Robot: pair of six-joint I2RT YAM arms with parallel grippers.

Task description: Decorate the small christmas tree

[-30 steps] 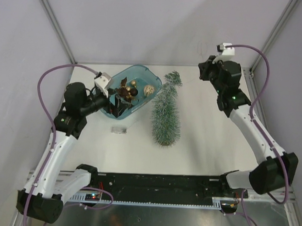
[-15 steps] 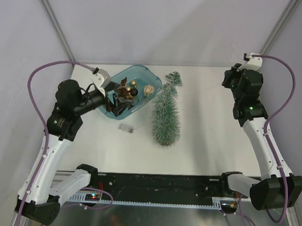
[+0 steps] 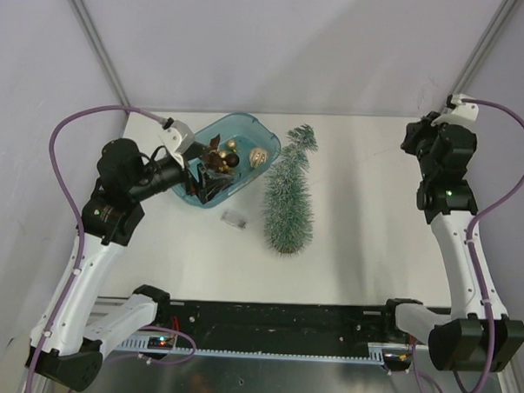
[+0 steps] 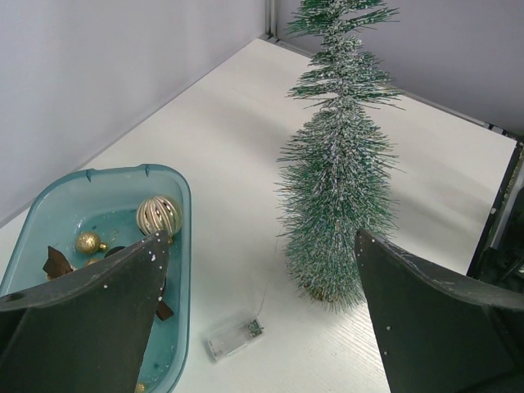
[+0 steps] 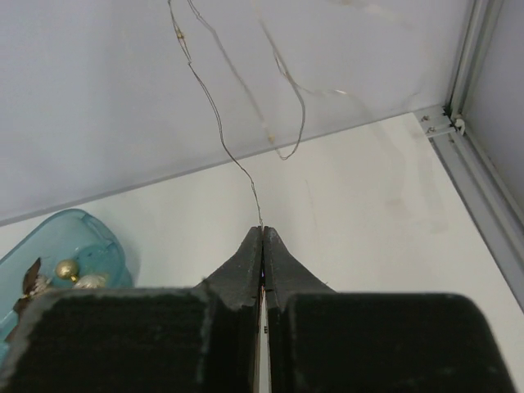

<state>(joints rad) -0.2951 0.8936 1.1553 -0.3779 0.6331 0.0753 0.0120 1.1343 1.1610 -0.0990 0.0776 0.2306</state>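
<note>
Two grippers: you have one at each side of the table, well apart from each other.
Left gripper (image 4: pixel 260 236): its fingers stand wide apart and hold nothing; it hangs over the near end of the teal tub (image 4: pixel 182 190).
Teal tub: it sits below your left finger and holds a striped gold bauble (image 4: pixel 159 215), a small gold bauble (image 4: pixel 88 242) and dark pieces.
Battery box (image 4: pixel 233 336): a small clear case on the table, below the gap between your left gripper's fingers, just beside the tub.
Small christmas tree (image 4: pixel 336 205): it stands on the table ahead of your left gripper, nearer the right finger, apart from the tub, its tip bent.
Right gripper (image 5: pixel 262 231): its fingers are pressed together on a thin wire (image 5: pixel 217 115), far to the tree's right.
Thin wire: it rises from your right fingertips and loops in front of the back wall.
</note>
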